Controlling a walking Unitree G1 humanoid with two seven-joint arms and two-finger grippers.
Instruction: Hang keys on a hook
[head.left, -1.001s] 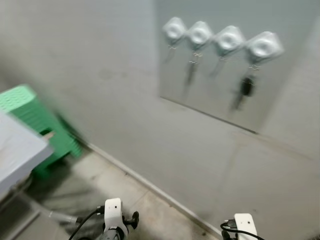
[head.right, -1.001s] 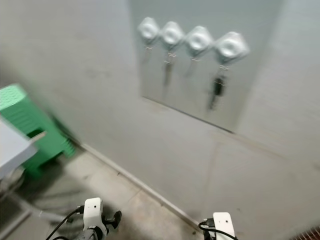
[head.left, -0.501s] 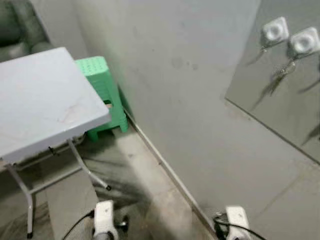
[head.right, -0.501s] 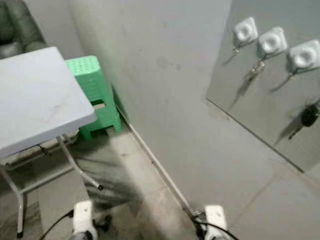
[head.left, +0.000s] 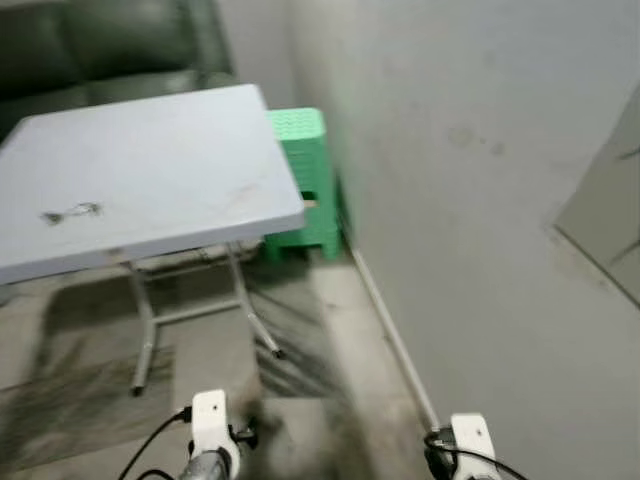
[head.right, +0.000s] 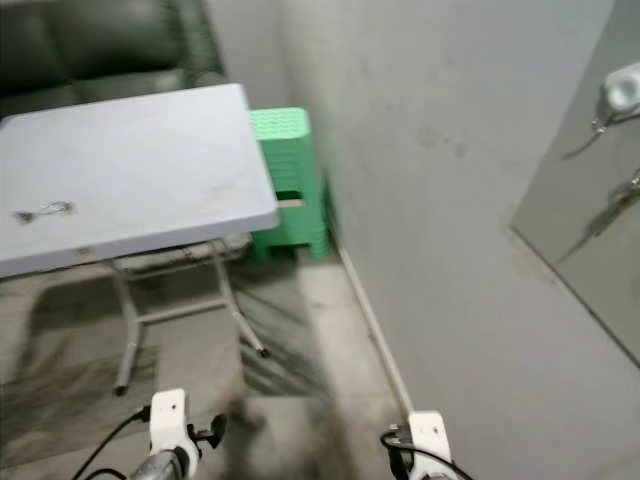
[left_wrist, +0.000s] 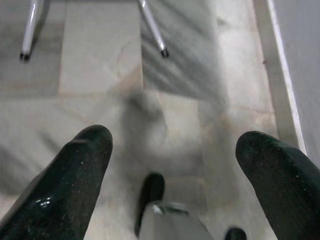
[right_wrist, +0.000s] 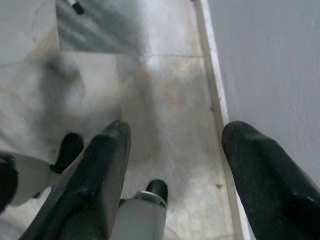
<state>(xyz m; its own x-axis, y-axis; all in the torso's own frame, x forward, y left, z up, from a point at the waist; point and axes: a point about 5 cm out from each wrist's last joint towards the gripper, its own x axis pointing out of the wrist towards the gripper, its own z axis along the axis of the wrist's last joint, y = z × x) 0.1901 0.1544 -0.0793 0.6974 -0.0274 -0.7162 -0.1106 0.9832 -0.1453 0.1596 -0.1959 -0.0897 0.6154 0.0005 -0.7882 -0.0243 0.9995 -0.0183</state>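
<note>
A small bunch of keys (head.left: 70, 212) lies on the grey folding table (head.left: 200, 150) ahead to my left. On the wall at the right edge, a white hook (head.right: 622, 90) sits on a grey panel (head.right: 585, 250), and a key (head.right: 628, 190) hangs just below it. Both arms hang low over the floor. The left gripper (left_wrist: 175, 142) is open, with only floor tiles between its fingers. The right gripper (right_wrist: 177, 132) is open too, close to the wall's white skirting (right_wrist: 217, 105).
A green plastic stool (head.left: 305, 170) stands against the wall behind the table's right corner. A dark sofa (head.left: 100, 50) is behind the table. The table's metal legs (head.left: 145, 330) stand on the pale tiled floor (head.left: 320, 400) between me and the wall.
The camera has swung left: the hook panel has slid off to the right edge and the table with the keys has come into fuller view. Both grippers stay low.
</note>
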